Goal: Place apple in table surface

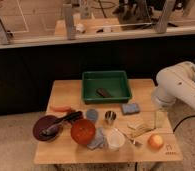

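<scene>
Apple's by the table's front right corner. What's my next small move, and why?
Probably hold the arm still. The apple seems to rest on the table surface already, with the gripper well above the table, apparently not touching, so placing looks done.

A single camera sits high in front of the counter (66, 92), tilted steeply down and facing across it toward the dark wall (26, 70) and the ledge (116, 35) behind. It stands at middling range, so the whole counter top fits. The white arm (178, 87) enters from the right edge. Its tool (160, 118) hangs over the counter's right side, well above it.
</scene>
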You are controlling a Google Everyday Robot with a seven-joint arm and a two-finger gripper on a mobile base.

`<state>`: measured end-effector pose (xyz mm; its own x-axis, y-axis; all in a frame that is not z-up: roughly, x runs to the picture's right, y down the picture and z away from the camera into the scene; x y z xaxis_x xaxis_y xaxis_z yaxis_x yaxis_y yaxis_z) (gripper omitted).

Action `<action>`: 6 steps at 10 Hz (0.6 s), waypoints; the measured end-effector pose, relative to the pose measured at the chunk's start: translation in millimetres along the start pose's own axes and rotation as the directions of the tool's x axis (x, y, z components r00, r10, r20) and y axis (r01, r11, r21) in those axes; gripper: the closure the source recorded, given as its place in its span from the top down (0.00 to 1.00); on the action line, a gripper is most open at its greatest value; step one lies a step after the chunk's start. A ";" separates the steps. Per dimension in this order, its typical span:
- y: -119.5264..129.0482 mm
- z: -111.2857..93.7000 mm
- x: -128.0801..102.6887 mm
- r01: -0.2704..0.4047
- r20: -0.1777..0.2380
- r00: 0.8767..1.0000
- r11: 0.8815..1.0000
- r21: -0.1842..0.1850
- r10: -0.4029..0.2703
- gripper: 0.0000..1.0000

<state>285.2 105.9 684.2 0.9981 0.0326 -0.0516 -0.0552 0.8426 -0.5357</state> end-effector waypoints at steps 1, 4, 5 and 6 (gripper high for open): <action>0.0 0.0 0.0 0.000 0.000 1.000 1.000 0.000 0.000 0.80; 0.0 0.0 0.0 0.000 0.000 1.000 1.000 0.000 0.000 0.80; 0.0 0.0 0.0 0.000 0.000 1.000 1.000 0.000 0.000 0.80; 0.0 0.0 0.0 0.000 0.000 1.000 1.000 0.000 0.000 0.80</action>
<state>285.2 105.9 684.2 0.9981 0.0325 -0.0516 -0.0551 0.8426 -0.5357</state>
